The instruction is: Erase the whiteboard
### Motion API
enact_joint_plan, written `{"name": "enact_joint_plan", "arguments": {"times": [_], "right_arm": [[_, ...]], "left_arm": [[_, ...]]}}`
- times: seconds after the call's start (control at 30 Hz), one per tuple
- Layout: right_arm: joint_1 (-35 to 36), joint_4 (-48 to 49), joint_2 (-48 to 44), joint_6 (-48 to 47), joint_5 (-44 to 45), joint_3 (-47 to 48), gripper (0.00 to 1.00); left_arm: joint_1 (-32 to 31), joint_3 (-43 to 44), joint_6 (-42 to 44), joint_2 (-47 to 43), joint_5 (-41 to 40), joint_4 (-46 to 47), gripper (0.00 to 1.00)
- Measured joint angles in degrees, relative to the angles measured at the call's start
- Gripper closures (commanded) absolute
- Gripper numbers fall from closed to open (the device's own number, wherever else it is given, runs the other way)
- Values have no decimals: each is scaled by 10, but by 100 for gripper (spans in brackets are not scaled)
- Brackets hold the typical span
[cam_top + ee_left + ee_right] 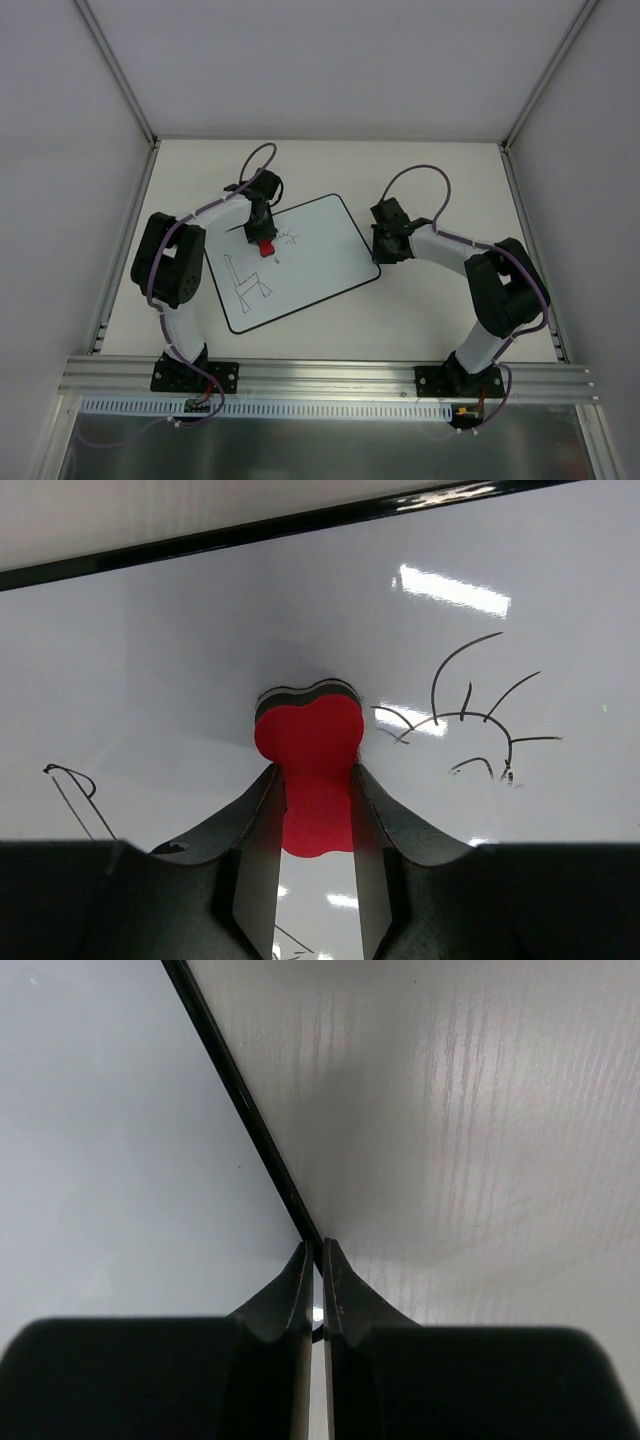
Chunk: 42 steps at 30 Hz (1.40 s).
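Red eraser, left claw (whole whiteboard overhead only).

Nothing readable is showing in any view: no label, brand, number or sign is appearing on any surface. The whiteboard is carrying only black line sketches of curved strokes and angular outlines, and none of them are forming letters or digits.
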Motion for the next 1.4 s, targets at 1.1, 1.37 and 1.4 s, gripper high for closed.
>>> {"name": "enact_joint_plan", "arguments": {"times": [1.1, 1.37, 1.4], "right_arm": [[10, -9, 9, 0, 12, 9, 98], [11, -20, 14, 0, 14, 18, 98], [11, -20, 15, 0, 14, 18, 98]], "left_arm": [[40, 180, 65, 121, 36, -73, 91], [-61, 255, 102, 172, 21, -101, 91], [-71, 266, 106, 179, 24, -103, 91]]}}
